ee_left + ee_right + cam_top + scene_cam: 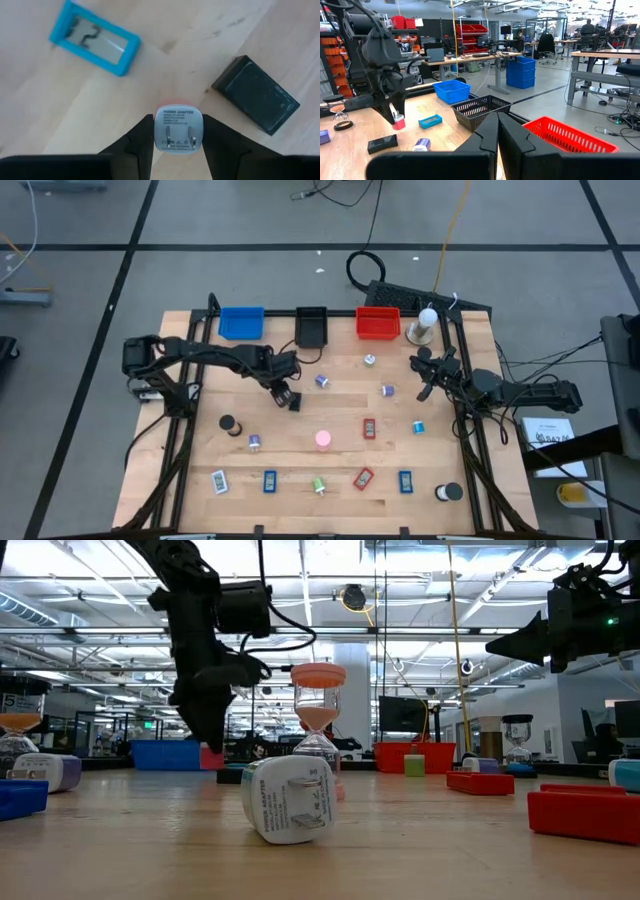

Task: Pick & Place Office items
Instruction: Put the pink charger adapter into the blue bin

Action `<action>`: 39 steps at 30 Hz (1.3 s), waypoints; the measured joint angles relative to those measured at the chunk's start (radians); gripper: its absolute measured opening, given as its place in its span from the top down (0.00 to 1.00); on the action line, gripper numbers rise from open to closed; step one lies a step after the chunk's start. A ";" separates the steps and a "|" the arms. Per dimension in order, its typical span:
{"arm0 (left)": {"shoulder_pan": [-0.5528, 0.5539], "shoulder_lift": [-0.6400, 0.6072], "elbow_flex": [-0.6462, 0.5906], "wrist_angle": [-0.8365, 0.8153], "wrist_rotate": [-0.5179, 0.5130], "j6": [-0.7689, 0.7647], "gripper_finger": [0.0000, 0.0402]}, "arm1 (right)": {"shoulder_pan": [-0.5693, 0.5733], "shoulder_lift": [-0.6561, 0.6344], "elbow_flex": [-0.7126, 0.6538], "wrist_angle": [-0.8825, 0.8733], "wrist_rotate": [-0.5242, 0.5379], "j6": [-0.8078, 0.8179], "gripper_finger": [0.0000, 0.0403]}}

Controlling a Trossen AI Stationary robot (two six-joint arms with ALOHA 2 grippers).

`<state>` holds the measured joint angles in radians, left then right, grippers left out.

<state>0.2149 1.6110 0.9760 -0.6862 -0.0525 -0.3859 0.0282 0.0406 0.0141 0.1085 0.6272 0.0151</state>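
My left gripper (177, 127) hangs over the middle-left of the table (180, 430), shut on a small power adapter (178, 129) with a white pronged face and a red body. Below it on the wood lie a black box (256, 94) and a blue-framed flat item (95, 37). The right wrist view shows the adapter (398, 121) below the left fingers. More office items lie over the near half: a pink hourglass (323, 440), a black cylinder (228, 423) and a red rectangle (368, 428). My right gripper (497, 131) waits shut at the right side, held level. My left gripper pinches the adapter between its two fingers, one on each of two opposite sides (157, 131). The fingers come from above, pointing steeply down. The pronged white face (178, 131) is turned up toward the wrist. The adapter hangs a little clear of the table.
Along the far edge stand a blue tray (241, 322), a black tray (311, 326), a red tray (378, 323) and a white ball-topped stand (427, 325). Small cylinders (321, 381) and flat rectangles (270, 480) are scattered across the middle and near rows.
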 joint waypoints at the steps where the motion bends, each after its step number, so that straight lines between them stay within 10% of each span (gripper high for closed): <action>1: 0.006 -0.016 0.000 -0.016 0.000 -0.010 0.66 | 0.000 0.000 0.000 0.000 0.000 0.000 1.00; 24: 0.131 -0.412 -0.001 -0.392 -0.065 -0.294 0.64 | 0.000 0.000 0.000 0.000 0.000 0.000 1.00; 39: 0.666 -0.305 0.019 -0.254 0.006 -0.051 0.64 | 0.000 0.000 0.000 0.000 0.000 0.000 1.00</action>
<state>0.8810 1.3064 0.9949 -0.9401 -0.0469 -0.4367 0.0280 0.0407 0.0142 0.1085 0.6271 0.0150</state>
